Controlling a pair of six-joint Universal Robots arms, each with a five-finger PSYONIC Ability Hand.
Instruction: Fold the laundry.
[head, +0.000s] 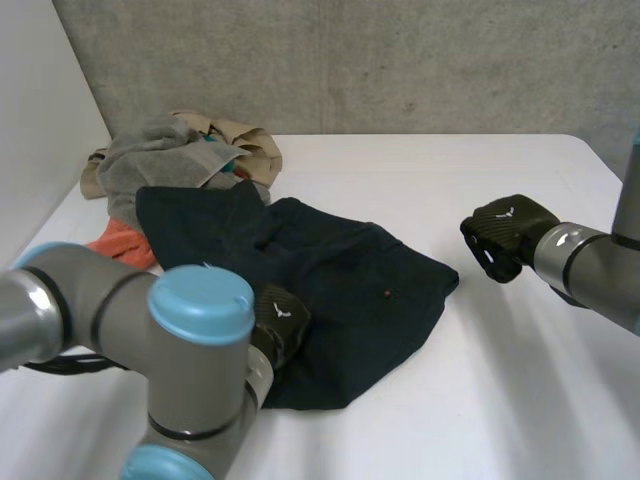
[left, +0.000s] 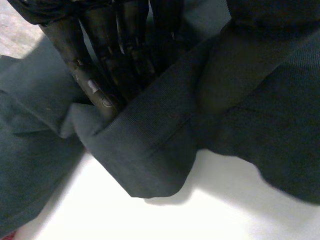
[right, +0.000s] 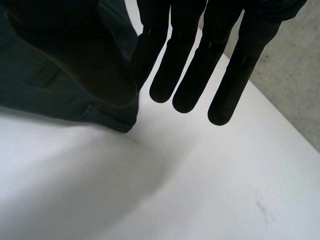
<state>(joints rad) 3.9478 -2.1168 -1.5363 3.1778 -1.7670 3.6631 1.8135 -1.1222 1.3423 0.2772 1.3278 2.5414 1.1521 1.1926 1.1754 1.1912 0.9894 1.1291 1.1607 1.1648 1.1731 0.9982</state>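
Early stage. The dark garment (head: 340, 290) lies spread but rumpled on the table (head: 520, 390), and we see no clean fold in it yet. Left robot hand (left: 107, 60) is on its near edge, with fingers and thumb pinching a rolled-up bit of hem. Right robot hand (right: 244, 65) hovers off the cloth, just beside the garment corner nearest it, fingers straight and grasping nothing. Beyond the left robot hand sits a laundry pile (head: 165, 150) plus an orange piece (head: 122, 243), both unfolded. Our read: one grasp is on; every fold and the whole pile are left.
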